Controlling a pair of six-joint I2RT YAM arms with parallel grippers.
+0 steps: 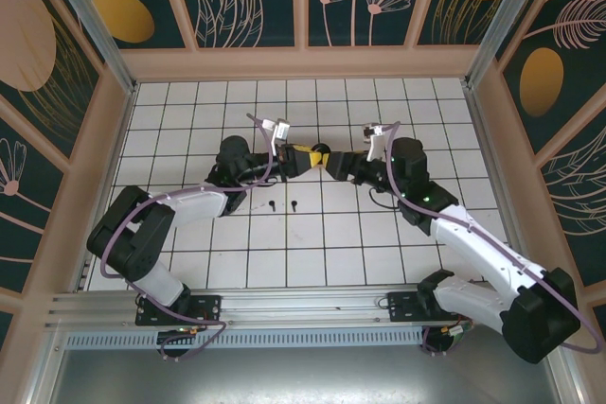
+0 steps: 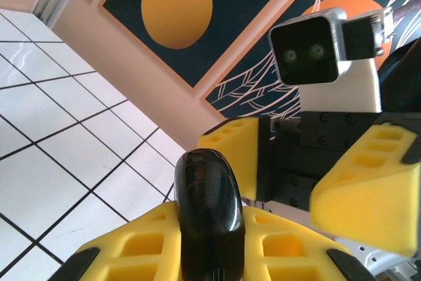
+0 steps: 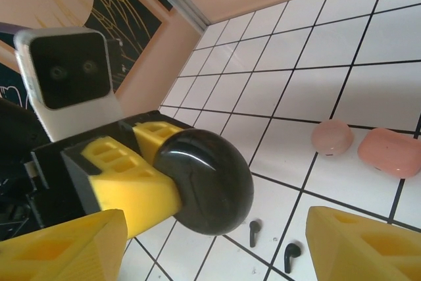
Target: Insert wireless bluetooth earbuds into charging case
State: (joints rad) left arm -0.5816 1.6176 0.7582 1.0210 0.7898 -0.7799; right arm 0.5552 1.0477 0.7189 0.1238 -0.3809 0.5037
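1. Lying side by side on the white tiled table, two black earbuds are seen just nearer the arm bases than the grippers.
2. A glossy black charging case is held above the tiles, clamped by the left gripper.
3. The right gripper is spread wide, facing the case.
4. Both arms are bent inward, meeting mid-table.
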